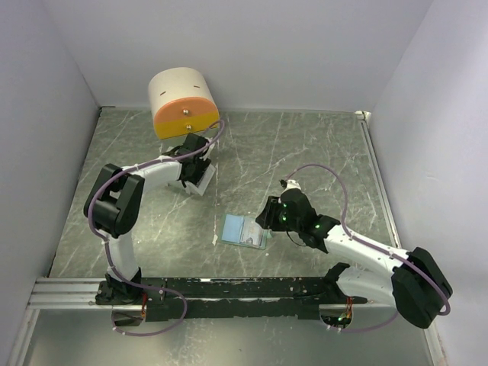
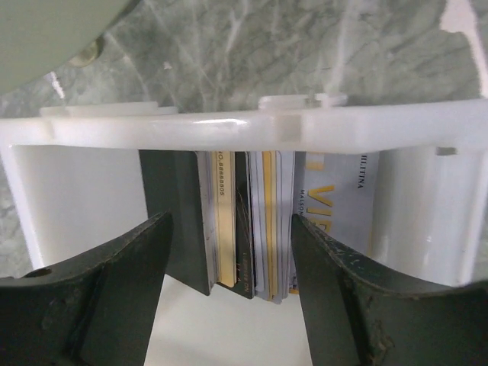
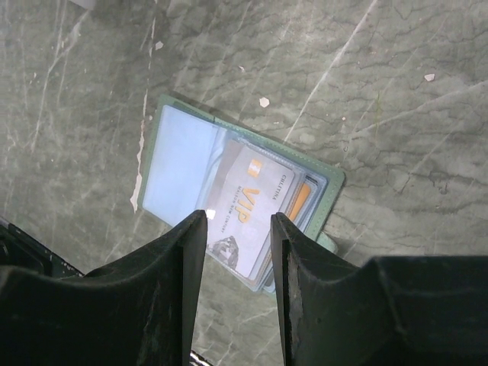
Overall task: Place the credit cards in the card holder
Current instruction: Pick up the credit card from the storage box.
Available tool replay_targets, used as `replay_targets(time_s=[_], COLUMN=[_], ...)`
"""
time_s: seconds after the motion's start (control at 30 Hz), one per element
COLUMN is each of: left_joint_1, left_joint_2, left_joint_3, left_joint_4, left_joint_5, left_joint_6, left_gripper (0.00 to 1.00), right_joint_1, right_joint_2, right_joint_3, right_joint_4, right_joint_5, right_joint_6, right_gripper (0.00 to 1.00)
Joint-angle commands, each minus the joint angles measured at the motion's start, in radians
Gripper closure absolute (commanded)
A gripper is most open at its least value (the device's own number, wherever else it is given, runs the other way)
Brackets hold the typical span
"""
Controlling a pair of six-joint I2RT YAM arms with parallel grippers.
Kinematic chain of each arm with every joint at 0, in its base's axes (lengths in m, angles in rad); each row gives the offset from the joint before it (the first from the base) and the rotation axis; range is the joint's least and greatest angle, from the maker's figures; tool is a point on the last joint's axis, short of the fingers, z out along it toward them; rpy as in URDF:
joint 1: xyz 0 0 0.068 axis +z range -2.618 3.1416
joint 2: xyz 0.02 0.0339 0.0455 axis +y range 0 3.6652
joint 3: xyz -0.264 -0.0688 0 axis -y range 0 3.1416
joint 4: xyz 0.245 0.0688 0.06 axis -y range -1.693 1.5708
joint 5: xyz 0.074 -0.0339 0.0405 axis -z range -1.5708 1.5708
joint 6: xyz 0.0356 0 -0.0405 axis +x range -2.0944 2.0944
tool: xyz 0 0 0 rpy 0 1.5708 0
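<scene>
white box (image 2: 229,131) cropped both sides, card holder (image 3: 179,152) near edge partly behind fingers (image 3: 152,297)

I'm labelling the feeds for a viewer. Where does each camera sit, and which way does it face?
Top view: fixed above and behind the bases, looking down on the table; the left arm and right arm show.
Left wrist: on the left arm, looking past the left pincer at cards standing in a white box.
Right wrist: looks down past the right pincer onto the open card holder.
Shared: top and right wrist both show the card holder.
</scene>
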Motion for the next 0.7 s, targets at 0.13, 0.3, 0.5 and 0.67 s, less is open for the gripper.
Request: replay_targets(time_s=[0.13,0.3,0.5,0.67], left_joint_1=[0.007,0.008,0.015,0.016], left_joint_2=[-0.01,-0.049,-0.024,-0.026], left_joint_3=[-0.012,-0.029,-0.026,-0.02], left_joint_4=[0.066,0.106,0.111,0.118], left_joint_5=[-0.235,-0.305,-0.343,-0.384], left_joint_6=[0.031,0.049,0.043,0.036], left_gripper=[0.37,0.37,0.36,0.35], right_joint_1=[-0.011,-0.014,-0.018,-0.02], right_joint_2=[-0.044,-0.041,-0.035,-0.043], right_joint_3=[0.0,-0.002,-0.005,-0.006], right_joint_4=[-0.013,-0.008,-0.011,-0.018], right_joint_5=[0.02,0.012,0.008,0.012], right_joint_6=[-0.014,-0.013,-0.017,-0.018], right_gripper=[0.6,0.6,0.6,0.6])
